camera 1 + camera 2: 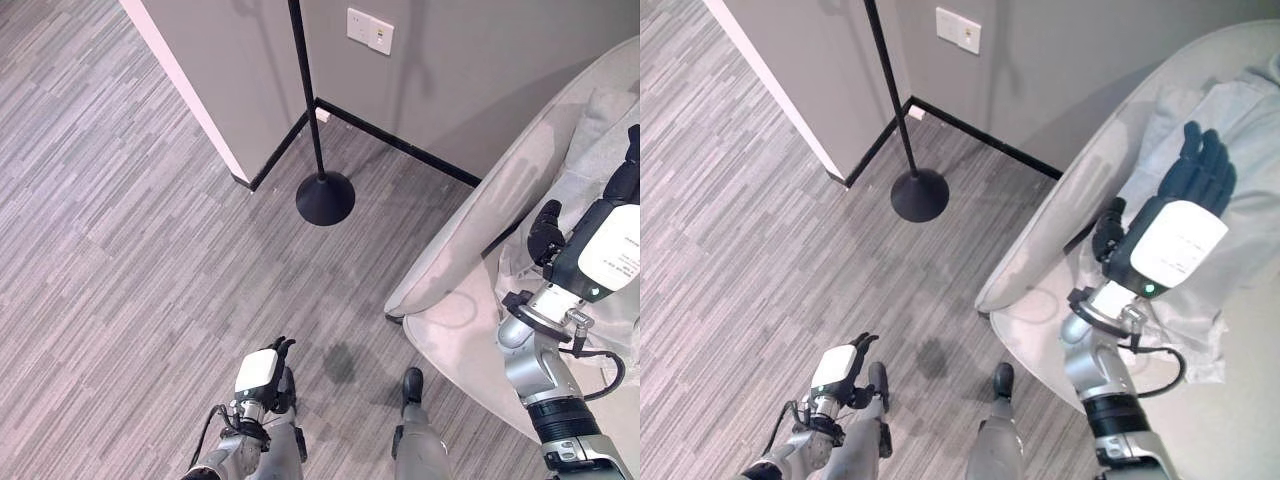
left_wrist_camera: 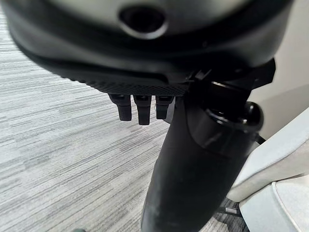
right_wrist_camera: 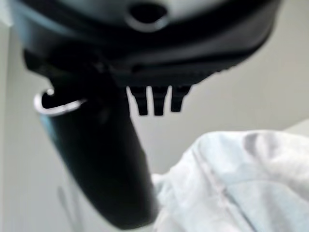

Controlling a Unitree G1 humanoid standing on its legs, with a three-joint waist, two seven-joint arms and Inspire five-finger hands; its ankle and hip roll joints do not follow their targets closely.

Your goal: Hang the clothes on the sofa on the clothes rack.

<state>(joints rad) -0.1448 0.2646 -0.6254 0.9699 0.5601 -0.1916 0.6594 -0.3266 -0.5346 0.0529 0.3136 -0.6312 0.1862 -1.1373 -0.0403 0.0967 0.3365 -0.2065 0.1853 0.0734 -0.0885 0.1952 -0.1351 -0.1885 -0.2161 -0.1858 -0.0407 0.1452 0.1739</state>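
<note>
Clothes (image 1: 1200, 300), a pale crumpled shirt-looking thing, are lying on the light grey sofa (image 1: 1040, 270) at the right side of the frame, and the right hand (image 1: 1185, 205) hovers over them with its fingers (image 1: 1205, 165) stretched out straight, holding nothing as far as I can see. Left hand (image 1: 265, 375) hangs low at the bottom left of the frame over the striped grey floor (image 1: 110, 250), fingers loosely relaxed and empty too. Up top centre, the black pole and round base of the clothes rack (image 1: 325, 197) stand in the wall corner, well apart from the sofa.
</note>
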